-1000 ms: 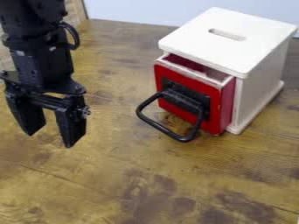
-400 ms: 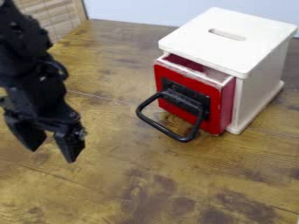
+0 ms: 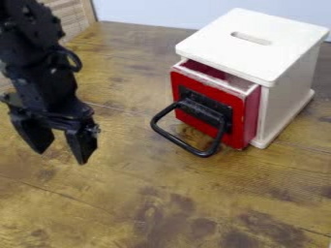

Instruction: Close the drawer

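The black two-fingered gripper, jaws spread and empty, hangs well left of the slightly pulled-out red-fronted drawer in the white cube-shaped box; approach underway, next push its front inward

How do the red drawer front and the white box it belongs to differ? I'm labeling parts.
The drawer has a red front with a black panel and black loop handle; the white box is plain, with a slot on top. The drawer sticks out slightly from the box. Both sit on the wooden table.

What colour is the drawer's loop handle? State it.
Black. The loop handle hangs from the red-fronted drawer, clearest in the camera view, the only one.
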